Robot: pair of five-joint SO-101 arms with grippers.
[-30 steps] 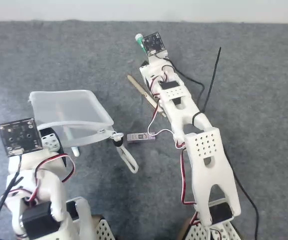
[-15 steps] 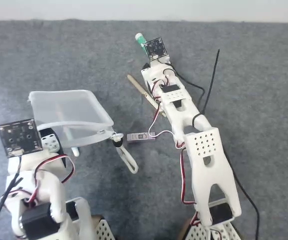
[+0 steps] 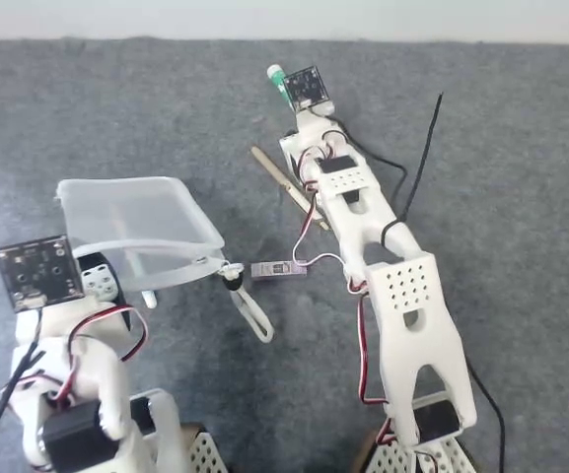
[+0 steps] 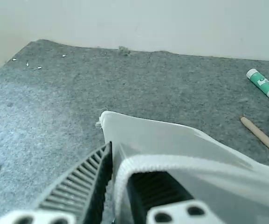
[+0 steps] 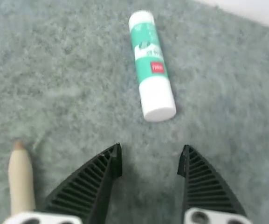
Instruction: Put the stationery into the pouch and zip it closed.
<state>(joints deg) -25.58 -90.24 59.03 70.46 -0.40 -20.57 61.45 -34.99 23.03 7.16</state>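
Note:
A translucent white pouch (image 3: 136, 222) lies open at the left, and my left gripper (image 4: 118, 163) is shut on its zip rim (image 4: 181, 163). In the high view that gripper (image 3: 116, 271) sits at the pouch's near edge. A green-and-white glue stick (image 5: 151, 64) lies on the felt just beyond my right gripper (image 5: 151, 151), whose jaws stand open with nothing between them. The same glue stick (image 3: 275, 75) peeks out past the right arm's (image 3: 363, 217) wrist camera. A wooden pencil (image 3: 279, 182) lies beside that arm, and its end (image 5: 21, 182) shows next to one finger.
A small grey rectangular item (image 3: 277, 269) lies between the arms. The pouch's white strap (image 3: 254, 313) trails toward the front. A black cable (image 3: 417, 163) runs along the right arm. Grey felt (image 3: 521, 197) covers the table up to a pale wall behind.
The right arm's wrist shifted slightly near the glue stick. The left arm and the pouch kept still.

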